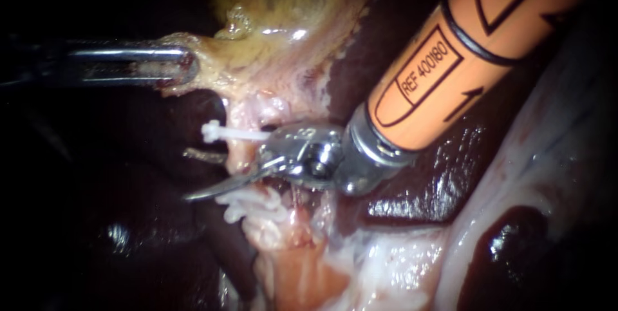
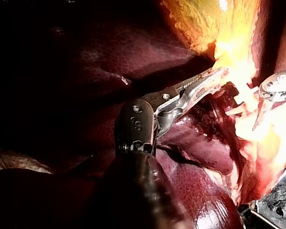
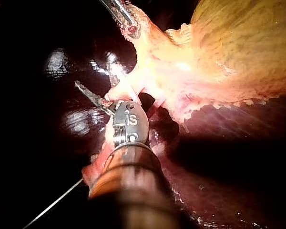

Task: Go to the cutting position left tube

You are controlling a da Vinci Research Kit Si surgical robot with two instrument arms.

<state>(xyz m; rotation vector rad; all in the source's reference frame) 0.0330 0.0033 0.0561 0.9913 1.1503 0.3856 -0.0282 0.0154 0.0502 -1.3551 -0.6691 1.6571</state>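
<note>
The left instrument's [image 1: 187, 64] tool pinches the pale edge of the gallbladder [image 1: 290, 2]. The right instrument's [image 1: 193, 174] tool is spread, its blades seemingly straddling the left tube [image 1: 239, 156] just beside a white clip [image 1: 219, 132].

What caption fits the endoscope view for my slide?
Left instrument grips the gallbladder while the right instrument, blades open, meets the tube by a white clip.

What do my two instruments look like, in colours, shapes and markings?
The right instrument has an orange shaft with black outlined markings and arrows, a black ring, a polished silver wrist and slim curved blades. The left instrument is plain silver metal: long, narrow, toothed jaws on a dark shaft.
</note>
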